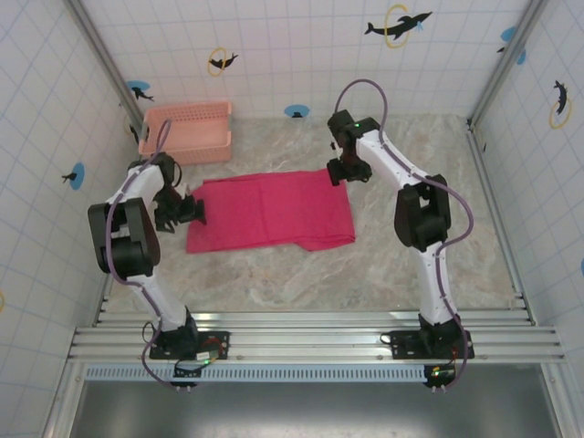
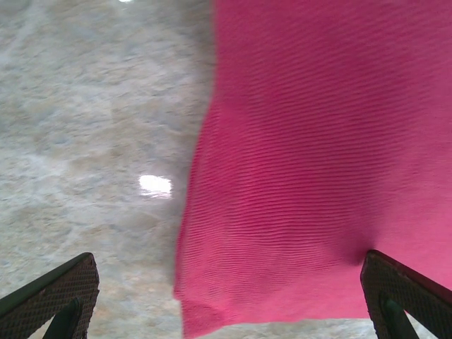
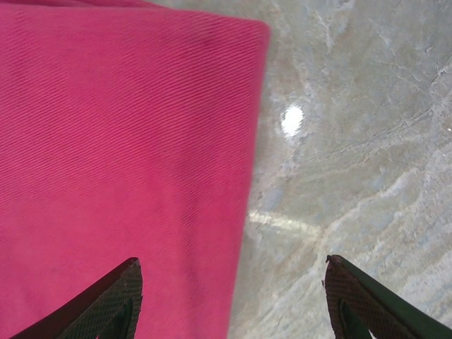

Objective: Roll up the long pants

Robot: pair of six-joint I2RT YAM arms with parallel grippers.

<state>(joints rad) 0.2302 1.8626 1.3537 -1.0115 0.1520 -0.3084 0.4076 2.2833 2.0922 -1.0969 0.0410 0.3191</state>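
I see the long pants (image 1: 271, 212) lying flat on the table (image 1: 301, 283), folded into a wide rectangle between my two arms, with the basket (image 1: 187, 132) close behind their left end. The left gripper (image 1: 190, 211) hangs at the left short edge with its fingers (image 2: 60, 293) spread wide and nothing pinched, and the cloth edge lies under the gap, which I judge a good place to begin a roll. The right gripper (image 1: 339, 172) is over the far right corner, its fingers (image 3: 116, 300) also released and straddling the hem, probably to steady that end.
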